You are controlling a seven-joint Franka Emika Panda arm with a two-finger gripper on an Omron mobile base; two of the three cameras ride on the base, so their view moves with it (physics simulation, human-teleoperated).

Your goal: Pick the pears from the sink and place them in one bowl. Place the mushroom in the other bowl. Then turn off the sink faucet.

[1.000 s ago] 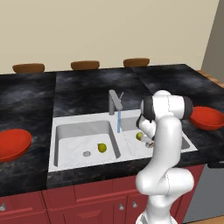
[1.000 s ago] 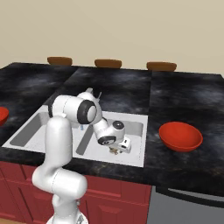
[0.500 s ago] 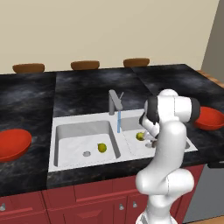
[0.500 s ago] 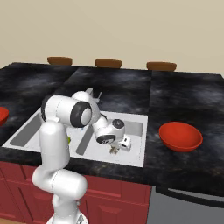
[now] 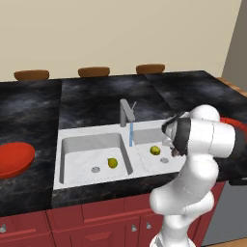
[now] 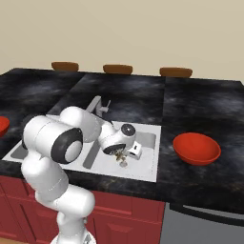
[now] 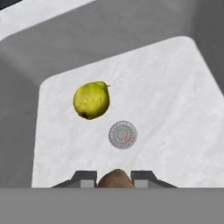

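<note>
**Hand view: mushroom held over right basin**

The sink (image 5: 67, 164) lies in black counter, water running from the sink faucet (image 5: 126, 112). A red bowl (image 6: 196, 148) sits right. One pear (image 7: 91, 99) lies beyond the drain (image 7: 122, 134), another (image 5: 112, 163) in the left basin. The gripper (image 7: 114, 178) is closed around the mushroom (image 7: 115, 179).

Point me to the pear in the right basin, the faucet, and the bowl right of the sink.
pear (image 7: 91, 100), hand view, middle of its yellow-green body
faucet (image 5: 125, 112), left base view, on the upright grey spout
red bowl (image 6: 196, 148), right base view, inside of the bowl
</note>
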